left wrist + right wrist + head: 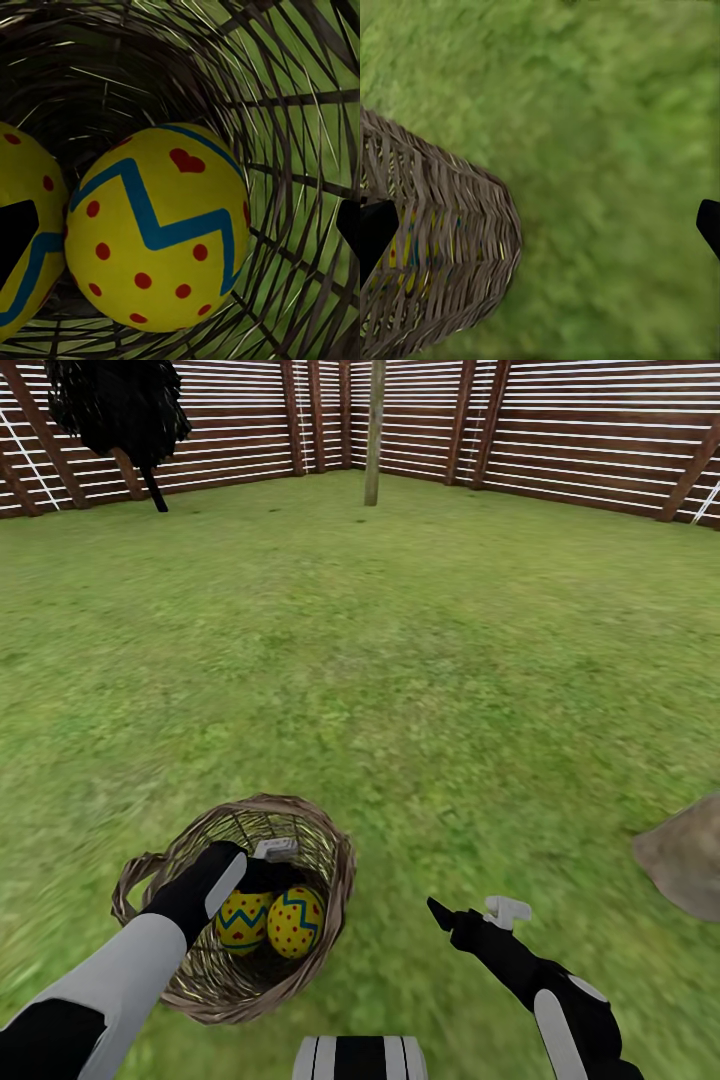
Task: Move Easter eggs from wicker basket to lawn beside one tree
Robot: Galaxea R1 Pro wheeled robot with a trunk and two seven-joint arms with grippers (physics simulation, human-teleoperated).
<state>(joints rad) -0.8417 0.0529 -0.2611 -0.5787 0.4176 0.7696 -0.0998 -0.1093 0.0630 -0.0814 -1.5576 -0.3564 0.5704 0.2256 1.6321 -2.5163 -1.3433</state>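
The wicker basket (330, 860) stands on the lawn (400, 660) just in front of me. Two yellow Easter eggs with red dots and blue zigzags lie side by side in it, one egg (296, 922) on the right and another egg (243, 920) partly under my left hand. My left gripper (268, 865) reaches down inside the basket, open. In the left wrist view its fingertips (15, 232) stand wide on either side of the near egg (157, 229), without touching it. My right gripper (470, 910) hovers open over the grass right of the basket.
A straight pale trunk of the tree (375, 430) rises far ahead by the wooden fence (560, 450). A dark bushy tree (120, 405) stands at the far left. A grey rock (685, 855) lies on the grass at the right. The right wrist view shows the basket's outer wall (442, 262).
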